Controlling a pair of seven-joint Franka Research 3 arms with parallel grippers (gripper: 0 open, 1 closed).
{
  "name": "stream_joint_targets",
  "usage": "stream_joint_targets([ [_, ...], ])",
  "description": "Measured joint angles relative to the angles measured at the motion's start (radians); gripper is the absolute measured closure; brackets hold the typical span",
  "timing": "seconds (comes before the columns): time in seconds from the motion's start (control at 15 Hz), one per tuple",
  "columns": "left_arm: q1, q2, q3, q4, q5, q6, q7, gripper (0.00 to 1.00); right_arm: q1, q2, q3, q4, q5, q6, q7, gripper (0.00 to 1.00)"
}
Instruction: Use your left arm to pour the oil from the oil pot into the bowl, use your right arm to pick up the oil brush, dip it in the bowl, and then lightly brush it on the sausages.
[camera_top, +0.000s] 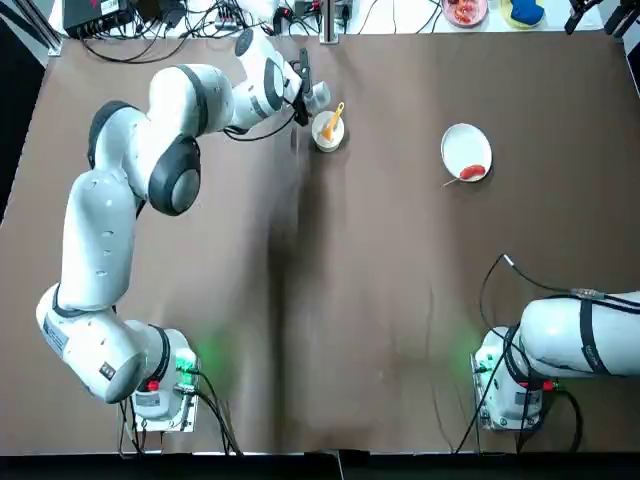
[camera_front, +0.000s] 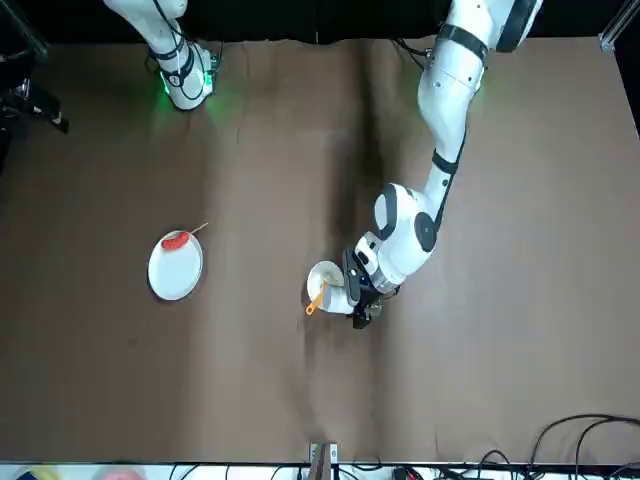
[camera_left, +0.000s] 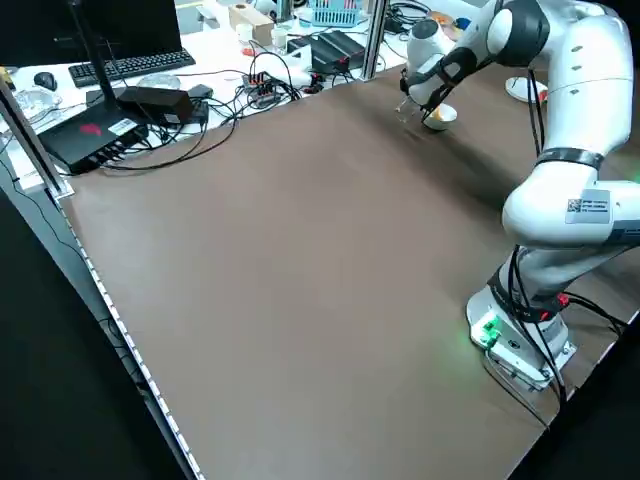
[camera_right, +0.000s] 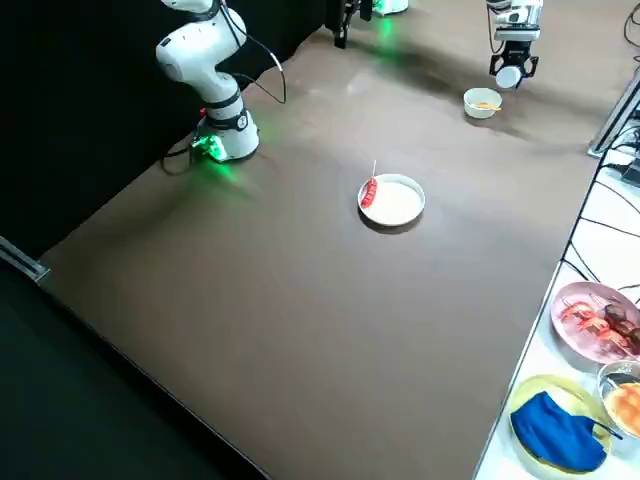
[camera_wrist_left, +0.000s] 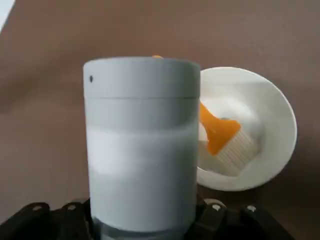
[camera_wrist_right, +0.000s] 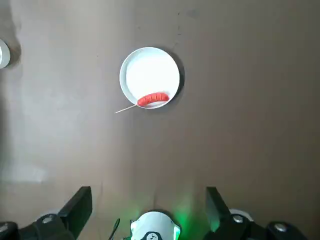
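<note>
Holding oil pot (camera_wrist_left: 141, 150) beside bowl (camera_top: 328, 132), left end effector (camera_front: 362, 297), plate (camera_top: 466, 150) w/ sausage (camera_top: 472, 171) apart.

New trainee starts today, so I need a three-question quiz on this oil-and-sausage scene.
1. True or false: the oil brush lies in the bowl.
2. Which hand holds the oil pot? A) left B) right
3. Fill in: the sausages rest on the ____.

Key:
1. True.
2. A: the left hand grips it beside the bowl; the right hand is open, high above the table.
3. Plate.
</note>
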Motion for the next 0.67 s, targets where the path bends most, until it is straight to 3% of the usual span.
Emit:
stream_joint_targets([
  [0.67,-0.031,0.005,0.039,0.000,0.028,0.000,0.000,0.47,0.025,-0.005,0.004,0.001,0.001,-0.022,-0.001,0.00],
])
